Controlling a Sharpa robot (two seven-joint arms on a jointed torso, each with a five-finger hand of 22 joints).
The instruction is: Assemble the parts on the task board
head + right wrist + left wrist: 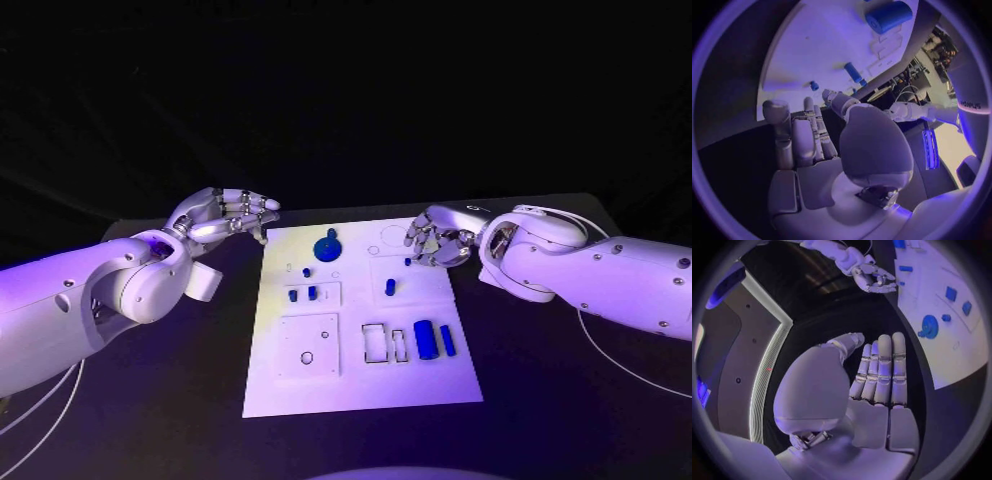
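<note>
Both hands hold nothing — the left hand [224, 215] with fingers apart at the task board's [361, 385] ten o'clock corner, the right hand [437, 240] loosely curled at two o'clock — so a careless reach could, I judge, nudge the loose blue parts [424, 338] lying at four o'clock out of place.

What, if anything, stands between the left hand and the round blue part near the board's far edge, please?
Nothing visible does. The left hand hovers empty off the task board's far left corner, and only bare white board lies between it and the round blue part.
</note>
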